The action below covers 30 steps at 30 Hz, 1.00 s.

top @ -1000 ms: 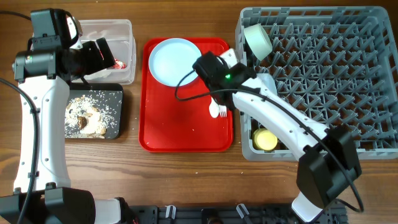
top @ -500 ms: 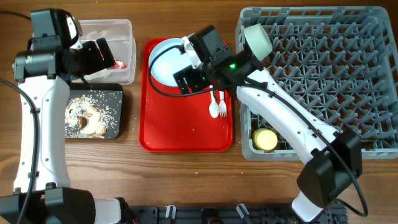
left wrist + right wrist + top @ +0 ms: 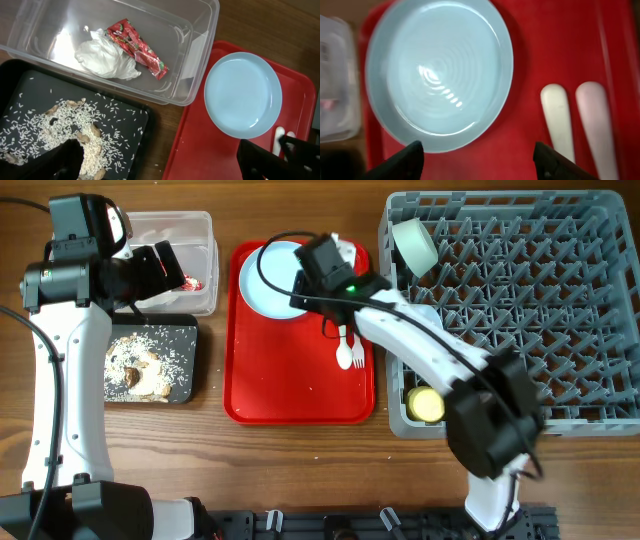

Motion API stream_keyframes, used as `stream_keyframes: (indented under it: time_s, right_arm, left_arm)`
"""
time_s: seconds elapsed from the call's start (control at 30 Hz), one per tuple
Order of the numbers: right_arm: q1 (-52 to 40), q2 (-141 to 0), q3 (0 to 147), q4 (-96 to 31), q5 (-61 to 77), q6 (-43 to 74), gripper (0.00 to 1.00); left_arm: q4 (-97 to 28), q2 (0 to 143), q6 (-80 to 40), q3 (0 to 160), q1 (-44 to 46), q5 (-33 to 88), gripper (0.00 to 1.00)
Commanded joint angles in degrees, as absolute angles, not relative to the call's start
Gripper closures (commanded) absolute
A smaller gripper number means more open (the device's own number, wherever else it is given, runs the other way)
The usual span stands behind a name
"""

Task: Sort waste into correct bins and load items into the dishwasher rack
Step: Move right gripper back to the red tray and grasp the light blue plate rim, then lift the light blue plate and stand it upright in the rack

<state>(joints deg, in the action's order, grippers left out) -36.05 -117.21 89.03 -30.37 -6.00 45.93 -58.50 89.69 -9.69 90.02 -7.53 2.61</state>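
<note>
Wooden bench holds a red tray mid-bench, the blue plate on its far end beneath the right gripper, fingers spread wide. Near the far left corner the left gripper hovers over the tub, fingers likewise apart.

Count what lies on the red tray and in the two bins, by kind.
plate: 1
fork: 1
spoon: 1
wrapper: 1
napkin: 1
food scraps, one heap: 1
Total: 6
</note>
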Motion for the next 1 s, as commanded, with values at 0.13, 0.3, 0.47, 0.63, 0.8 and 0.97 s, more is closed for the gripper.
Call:
stream_keyframes:
  time_s: [0.13,0.3,0.47,0.63,0.8,0.97]
  right_arm:
    - [-35.97,-124.42,88.09,-28.08,-2.90,51.20,0.42]
    - [-35.99,-125.80,88.09,-27.86,-2.09,51.20,0.51]
    - [-35.99,-126.23,88.09,-28.08,0.12,51.03,0.55]
    - [-36.03,-126.23,88.09,-30.94,3.18,51.05,0.59]
    - [-36.01,-126.23,88.09,-35.70,6.52,50.94,0.73]
    - [-35.38,-125.75,88.18,-34.85,6.55,46.26,0.95]
  left_arm:
    - [-58.37,89.78,-8.99,90.35,-7.68,1.83,0.00]
    - [-58.35,89.78,-8.99,90.35,-7.68,1.83,0.00]
    - [-58.35,89.80,-8.99,90.35,-7.68,1.83,0.00]
    - [-58.35,89.80,-8.99,90.35,-7.68,1.83,0.00]
    - [-58.37,89.80,-8.99,90.35,-7.68,1.83,0.00]
    - [-58.35,89.78,-8.99,90.35,-7.68,1.83,0.00]
